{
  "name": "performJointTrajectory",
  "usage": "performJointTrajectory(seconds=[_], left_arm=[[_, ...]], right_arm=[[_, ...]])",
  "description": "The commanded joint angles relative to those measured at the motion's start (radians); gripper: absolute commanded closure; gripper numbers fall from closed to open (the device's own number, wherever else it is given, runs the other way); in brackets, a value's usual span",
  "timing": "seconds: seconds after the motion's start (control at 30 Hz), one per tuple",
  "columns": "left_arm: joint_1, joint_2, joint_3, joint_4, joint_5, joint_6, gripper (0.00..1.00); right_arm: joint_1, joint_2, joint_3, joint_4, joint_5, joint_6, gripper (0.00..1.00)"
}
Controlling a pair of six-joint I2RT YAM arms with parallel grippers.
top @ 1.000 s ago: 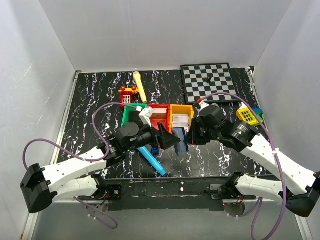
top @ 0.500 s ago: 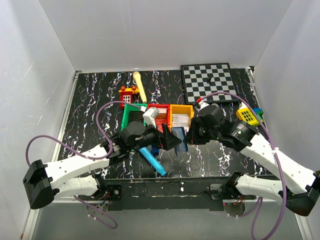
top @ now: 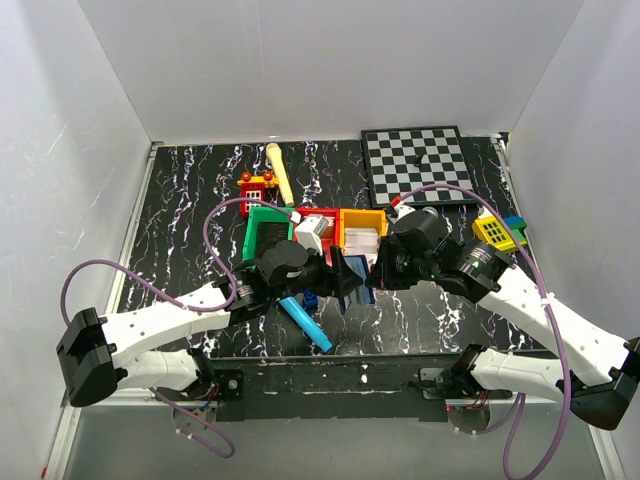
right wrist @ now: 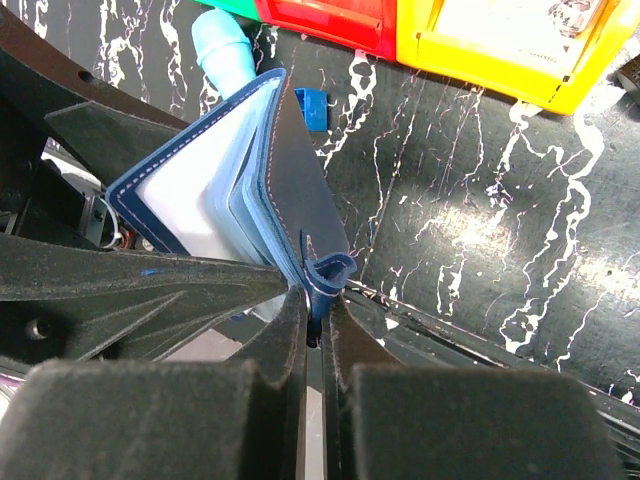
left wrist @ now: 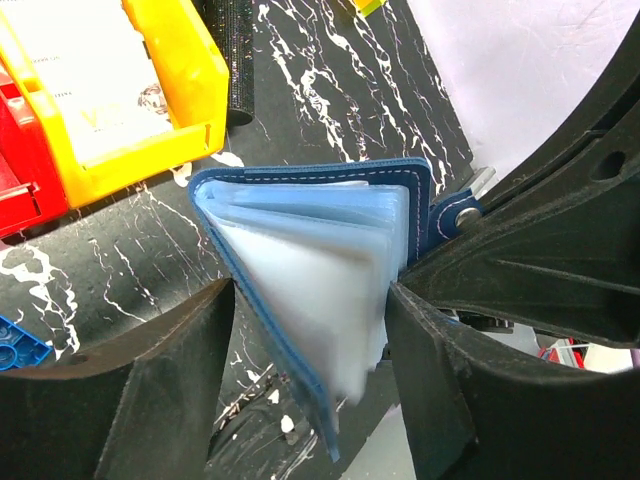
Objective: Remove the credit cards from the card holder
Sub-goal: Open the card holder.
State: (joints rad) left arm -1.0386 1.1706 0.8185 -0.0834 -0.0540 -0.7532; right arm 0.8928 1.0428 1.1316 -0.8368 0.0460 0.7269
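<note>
- I find the card holder [top: 352, 277] held up off the desk [top: 180, 200], just in front of the yellow bin [left wrist: 150, 90] and between the two arms.
- The right claw [right wrist: 312, 300] is pinched fully together on the holder's navy cover edge, where the small strap tab stands. This grip alone carries the holder.
- The holder hangs open. Its light blue inner pockets fan out from the right claw toward the left arm.
- The left claw [left wrist: 308, 310] is partly open and straddles the fanned pockets, one finger on each side. I cannot tell whether either pad presses on the leaves. It has hold of nothing that I can confirm.
- No card shows clear of a pocket in either wrist view. I judge extraction as not yet done.
- Deciding relation: the pockets lie directly between the left fingers, with their free edges facing the left wrist camera. The left arm is therefore the one placed to draw a card, pulling away from the right claw's hold.
- Risk: a squeeze across all the leaves could grip pockets, not a card.
</note>
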Motion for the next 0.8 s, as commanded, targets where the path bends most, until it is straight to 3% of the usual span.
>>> performJointTrajectory(seconds=[0.0, 0.23, 0.43, 0.77], left_arm=[[-0.006, -0.020, 0.024, -0.050, -0.061, 0.011, 0.44], [-0.006, -0.049, 0.007, -0.047, -0.066, 0.006, 0.52], [-0.006, -0.069, 0.002, -0.042, -0.052, 0.003, 0.32], [-0.006, -0.109, 0.001, -0.062, -0.066, 0.008, 0.32]], right_arm=[[0.008, -0.023, 0.033, 0.041, -0.003, 0.003, 0.99], [0.008, -0.053, 0.008, 0.070, -0.014, -0.003, 0.99], [0.008, -0.056, -0.001, 0.079, -0.024, 0.003, 0.99], [0.006, -0.067, -0.032, 0.111, -0.032, 0.023, 0.99]])
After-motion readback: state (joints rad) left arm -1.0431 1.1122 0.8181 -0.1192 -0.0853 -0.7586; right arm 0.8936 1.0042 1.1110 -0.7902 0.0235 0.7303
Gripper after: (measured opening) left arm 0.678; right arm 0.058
